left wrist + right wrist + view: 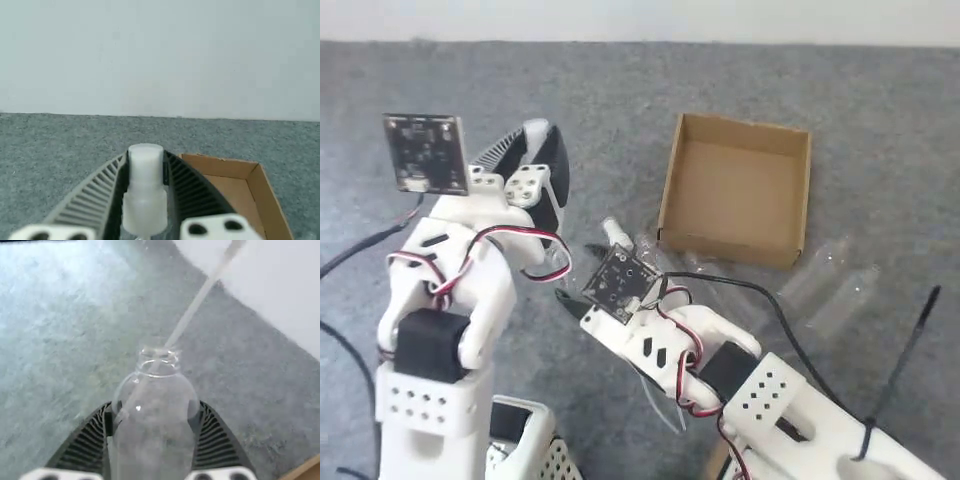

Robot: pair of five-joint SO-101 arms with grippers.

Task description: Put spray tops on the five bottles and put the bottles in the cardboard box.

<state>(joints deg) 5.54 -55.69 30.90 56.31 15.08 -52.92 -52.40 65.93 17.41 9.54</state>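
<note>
Spray top [145, 190]: white, upright, clamped in the left arm's jaws.
Bottle [152, 430]: clear, uncapped, in the right arm's jaws, thin tube [195, 305] reaching into its neck.
Cardboard box [670, 190]: brown, open-topped.
Spare bottles [825, 265]: two, clear, lying beside the box.

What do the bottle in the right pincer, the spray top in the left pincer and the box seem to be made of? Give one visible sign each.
The bottle looks like clear glossy plastic: the carpet shows through it. The spray top is probably opaque white plastic, smooth. The box looks like brown matte cardboard, with thin folded walls.
</note>
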